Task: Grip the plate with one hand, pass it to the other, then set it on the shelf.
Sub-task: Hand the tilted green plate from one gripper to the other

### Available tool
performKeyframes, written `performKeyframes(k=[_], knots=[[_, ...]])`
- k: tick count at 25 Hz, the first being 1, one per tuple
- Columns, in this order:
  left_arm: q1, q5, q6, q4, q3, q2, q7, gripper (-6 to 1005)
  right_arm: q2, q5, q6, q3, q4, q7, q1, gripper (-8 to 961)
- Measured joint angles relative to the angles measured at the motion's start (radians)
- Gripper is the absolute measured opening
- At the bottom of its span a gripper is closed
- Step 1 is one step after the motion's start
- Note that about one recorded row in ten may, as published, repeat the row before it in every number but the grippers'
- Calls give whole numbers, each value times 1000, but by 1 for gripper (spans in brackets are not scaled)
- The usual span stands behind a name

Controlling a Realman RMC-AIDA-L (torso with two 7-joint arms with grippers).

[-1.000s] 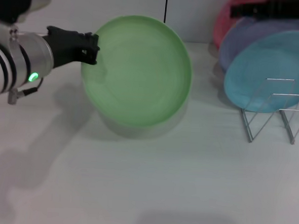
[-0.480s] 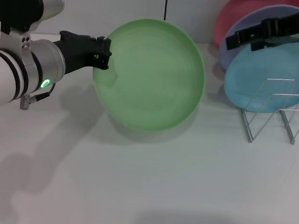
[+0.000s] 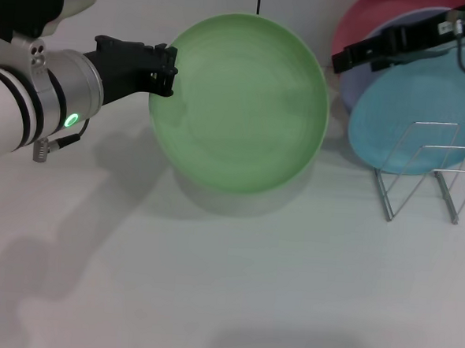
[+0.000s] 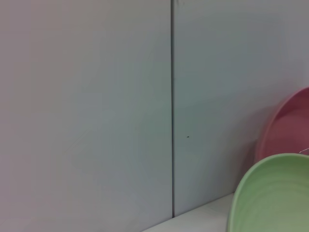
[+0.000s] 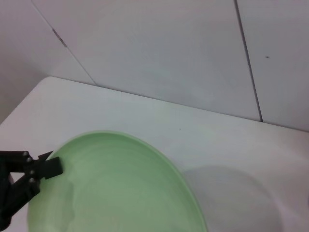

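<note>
The light green plate [image 3: 241, 103] hangs tilted above the white table, its face towards me. My left gripper [image 3: 166, 71], black on the thick arm with the green light, is shut on the plate's left rim. My right gripper [image 3: 339, 62], slim and black with a thin cable, reaches in from the upper right, and its tip sits just off the plate's right rim. In the right wrist view the plate [image 5: 116, 188] fills the lower part, with the left gripper [image 5: 46, 166] clamped on its far edge. The wire shelf [image 3: 426, 174] stands at the right.
In the shelf stand a turquoise plate [image 3: 401, 129], a lavender plate [image 3: 364, 83] and a pink plate [image 3: 356, 28]. The left wrist view shows the wall, the plate's rim [image 4: 275, 193] and the pink plate [image 4: 289, 125].
My left arm has carried the plate to the right and a little higher. My right gripper has come down and leftwards, towards the plate's right rim.
</note>
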Motion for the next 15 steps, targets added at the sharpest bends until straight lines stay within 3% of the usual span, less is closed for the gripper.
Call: performKeyframes(k=[15], knots=[[-5, -10, 5, -3, 6, 0, 0, 29, 22, 3, 145, -101, 55, -37, 22, 742]])
